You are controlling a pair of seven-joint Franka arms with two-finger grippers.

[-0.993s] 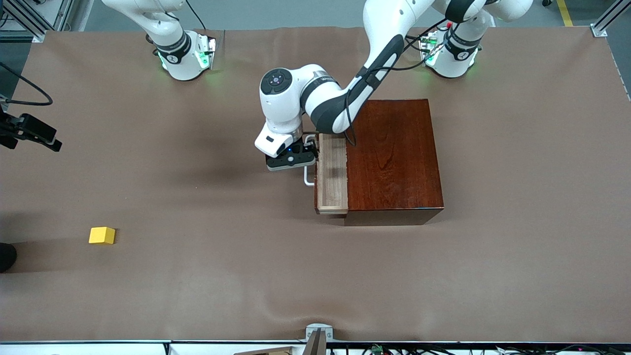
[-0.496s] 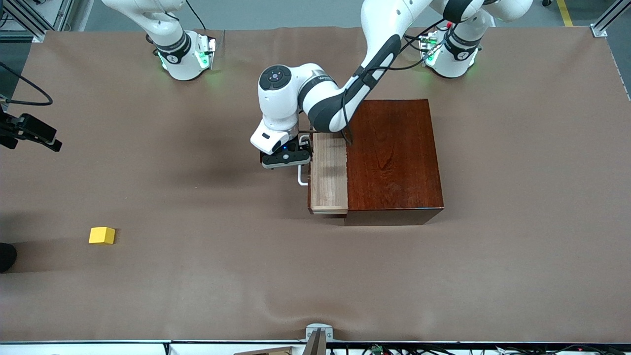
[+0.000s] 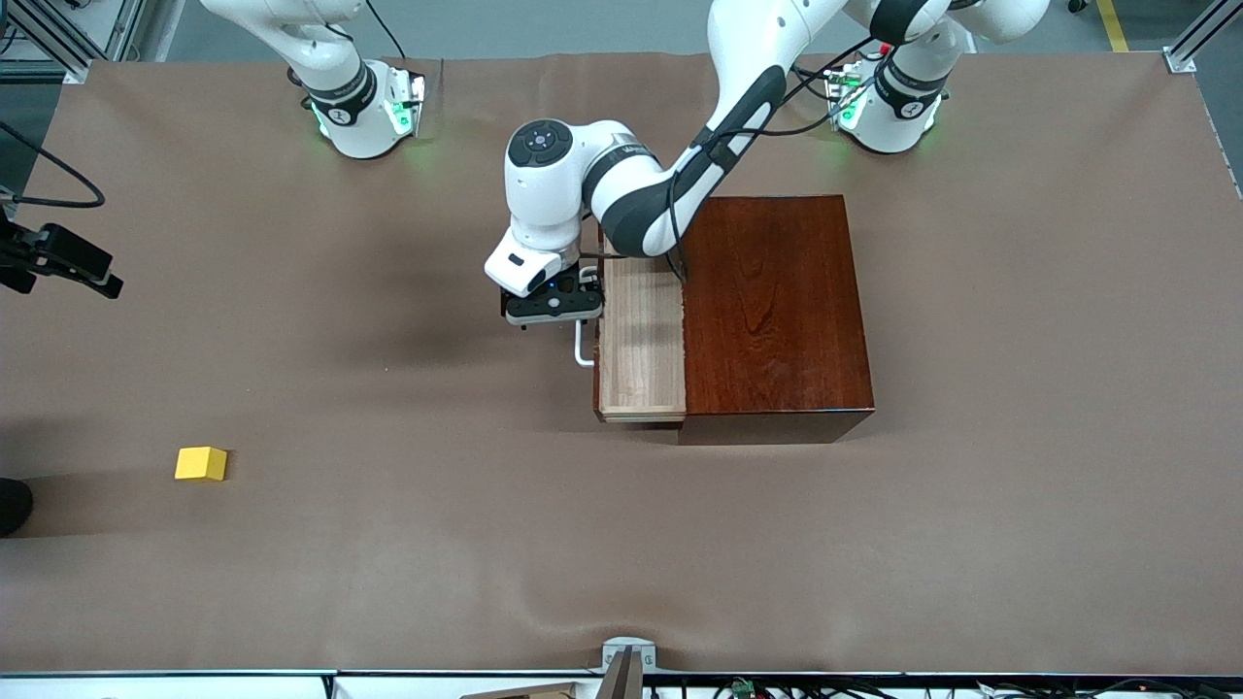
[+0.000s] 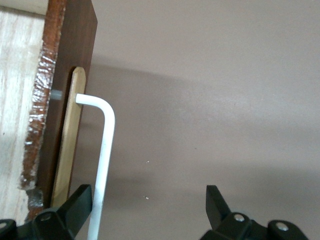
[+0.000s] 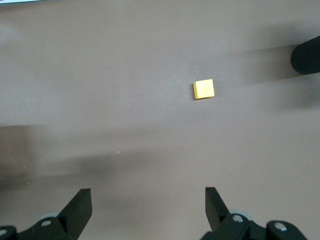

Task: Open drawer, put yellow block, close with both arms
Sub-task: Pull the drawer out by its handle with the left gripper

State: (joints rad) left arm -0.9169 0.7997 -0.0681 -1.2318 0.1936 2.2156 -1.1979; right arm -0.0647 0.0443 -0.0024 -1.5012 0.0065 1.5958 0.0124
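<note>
Drawer (image 3: 641,345) slid partly out of wooden box (image 3: 777,311), toward right arm's end of table. Handle (image 3: 580,351) on drawer front. Yellow block (image 3: 201,463) well apart from box, nearer front camera, toward right arm's end.

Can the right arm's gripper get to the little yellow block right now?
Probably yes. The yellow block lies alone on bare table at the right arm's end, and the right gripper is up over that area, fingers open. Nothing is between them. The left gripper is busy at the drawer.
</note>
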